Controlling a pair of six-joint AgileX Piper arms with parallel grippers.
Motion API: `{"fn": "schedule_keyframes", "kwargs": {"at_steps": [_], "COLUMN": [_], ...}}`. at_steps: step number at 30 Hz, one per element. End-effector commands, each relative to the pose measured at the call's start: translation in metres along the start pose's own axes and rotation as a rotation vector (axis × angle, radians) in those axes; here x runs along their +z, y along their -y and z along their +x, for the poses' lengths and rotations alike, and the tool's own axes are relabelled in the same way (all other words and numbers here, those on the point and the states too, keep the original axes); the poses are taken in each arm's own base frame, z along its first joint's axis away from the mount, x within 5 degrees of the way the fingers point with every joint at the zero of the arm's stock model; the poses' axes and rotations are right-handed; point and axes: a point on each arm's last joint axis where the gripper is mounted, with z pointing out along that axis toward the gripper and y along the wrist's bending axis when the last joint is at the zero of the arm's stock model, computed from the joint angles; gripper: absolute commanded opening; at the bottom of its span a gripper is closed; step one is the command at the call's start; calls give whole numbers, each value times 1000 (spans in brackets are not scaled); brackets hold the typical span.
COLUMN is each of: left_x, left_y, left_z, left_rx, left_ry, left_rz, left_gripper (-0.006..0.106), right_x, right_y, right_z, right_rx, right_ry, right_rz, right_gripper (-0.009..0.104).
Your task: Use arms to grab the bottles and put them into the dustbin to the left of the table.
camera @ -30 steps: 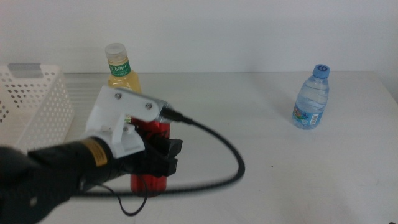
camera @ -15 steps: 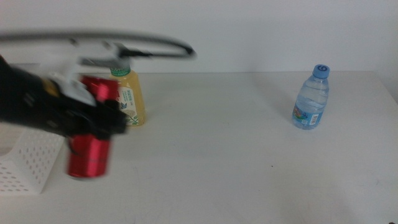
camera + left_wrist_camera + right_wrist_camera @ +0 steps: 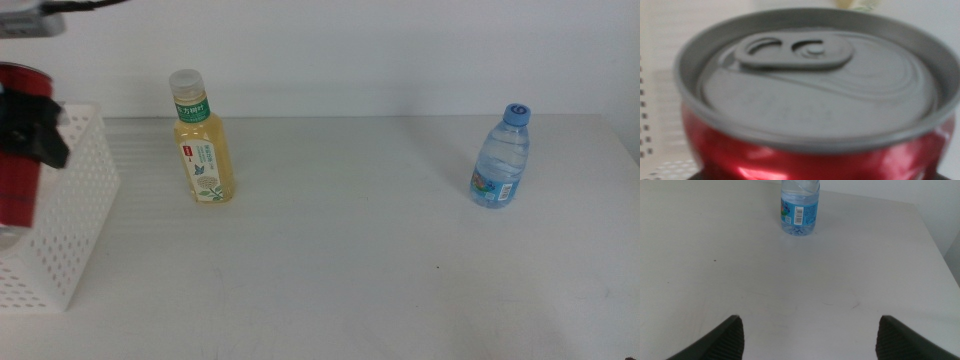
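Red aluminium fills the left wrist view: the slim can (image 3: pixel 810 100) sits clamped in the left pincer (image 3: pixel 35 135), held upright at the far left of the middle view, above the white perforated dustbin (image 3: pixel 70 220). The step in hand looks like the drop of the first item; the next move calls for parting the jaws once the can is clearly inside the basket's rim, which I cannot confirm from here. Outward on the worktop (image 3: pixel 350 250), the yellow-drink bottle (image 3: pixel 203 140) stands just beside the dustbin's near wall, so room there is tight. The blue-capped water bottle (image 3: pixel 500 157) stands well apart near the right edge, with open surface around it. The right pincer (image 3: pixel 807 335) waits, jaws wide apart, facing that bottle.
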Motion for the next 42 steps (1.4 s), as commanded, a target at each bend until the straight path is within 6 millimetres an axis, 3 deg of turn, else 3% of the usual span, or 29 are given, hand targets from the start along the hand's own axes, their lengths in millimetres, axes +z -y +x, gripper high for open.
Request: {"fn": "schedule_keyframes", "kwargs": {"at_steps": [1, 12, 21, 27, 37, 42], "left_x": [-19, 18, 58, 82, 137, 147], "left_y": [-12, -77, -116, -131, -140, -140], "left_z": [-15, -58, -57, -54, -47, -45], "left_rx": [-11, -98, -135, -114, -114, -131], "left_ry": [113, 57, -38, -106, -209, -230], "left_rz": [-17, -90, -106, -160, -85, -53], "left_gripper": [-5, -5, -5, -5, -5, 3], "right_x": [-2, -2, -2, -2, -2, -2], "right_y": [1, 1, 1, 1, 1, 1], "right_z": [-8, -8, -8, -8, -8, -8], "right_rx": [-21, -21, -21, -21, -21, -21], "right_ry": [103, 103, 103, 103, 103, 103], "right_rz": [16, 16, 16, 16, 16, 16], "right_gripper": [74, 74, 74, 74, 74, 74]}}
